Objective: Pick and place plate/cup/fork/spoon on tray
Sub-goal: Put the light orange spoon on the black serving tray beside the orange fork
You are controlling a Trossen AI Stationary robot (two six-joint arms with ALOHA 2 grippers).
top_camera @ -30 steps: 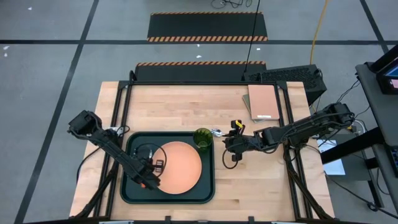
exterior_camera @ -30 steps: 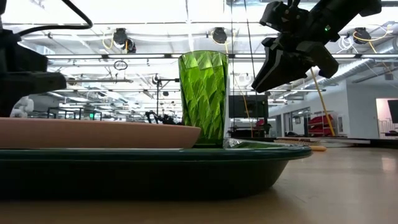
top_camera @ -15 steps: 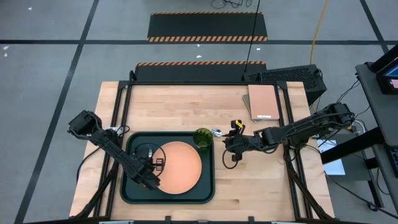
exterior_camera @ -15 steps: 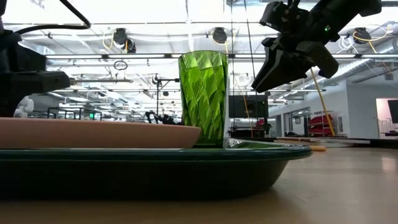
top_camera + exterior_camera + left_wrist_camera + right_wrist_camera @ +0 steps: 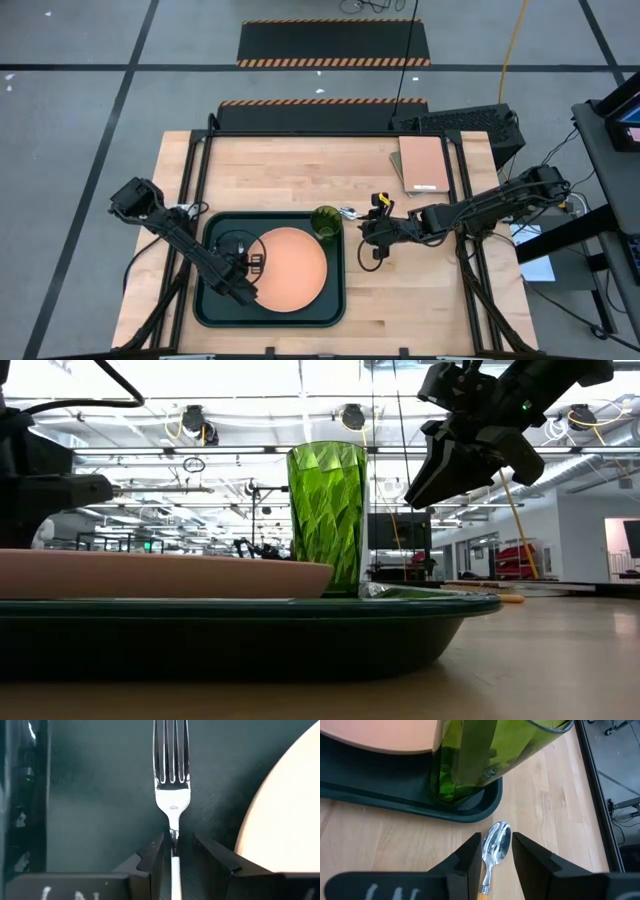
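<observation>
- Fork (image 5: 172, 780) lies loose between the parted left gripper (image 5: 175, 852) fingers, tines pointing out over the tray (image 5: 213, 310) floor, beside the plate (image 5: 290, 268).
- Left gripper sits low over the tray's left strip; judged, the fork has just been laid down there.
- To do it well, it should rise away from the fork and keep clear of the plate rim.
- Right gripper (image 5: 495, 851) straddles the spoon (image 5: 496, 845), which lies on the table (image 5: 400, 300) just outside the tray corner holding the cup (image 5: 325, 222); whether it grips is unclear.
- Any lift there should stay away from the cup.
</observation>
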